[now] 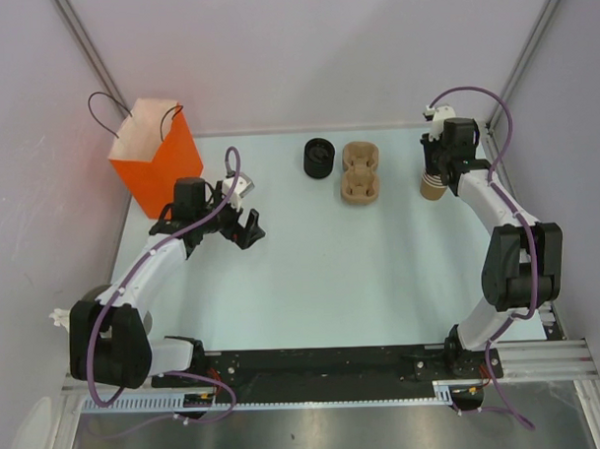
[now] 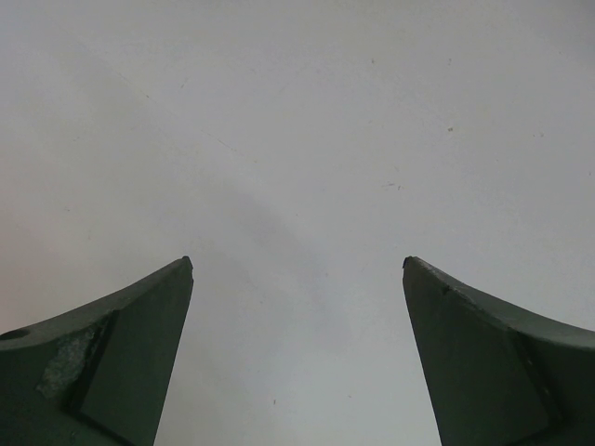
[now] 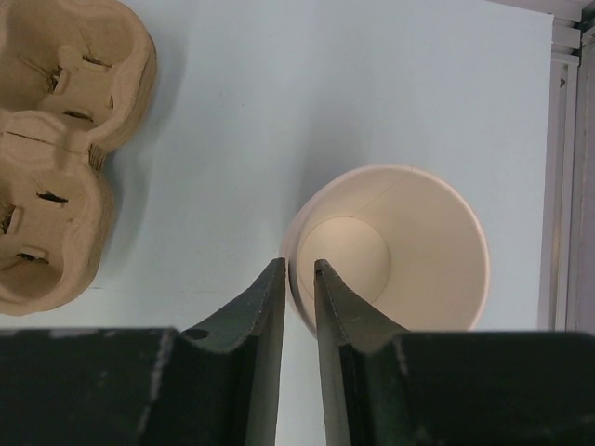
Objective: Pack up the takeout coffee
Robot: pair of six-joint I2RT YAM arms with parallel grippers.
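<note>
A kraft-tan paper cup (image 1: 433,187) stands at the back right of the table; whether more cups are nested under it I cannot tell. From the right wrist it shows its pale inside (image 3: 409,242). My right gripper (image 3: 297,263) straddles its near rim, one finger outside and one inside, closing on the cup wall. In the top view this gripper (image 1: 439,168) sits right over the cup. The black lid (image 1: 318,157) lies at the back centre. Well to the left, my left gripper (image 1: 245,226) hangs open over bare table (image 2: 297,139), with nothing between its fingers (image 2: 139,325).
A moulded brown cup carrier (image 1: 359,171) lies between the lid and the cup, and also shows in the right wrist view as the carrier (image 3: 56,139) on the left. An orange paper bag (image 1: 155,156) stands open at the back left. The right table edge (image 3: 558,186) runs close to the cup.
</note>
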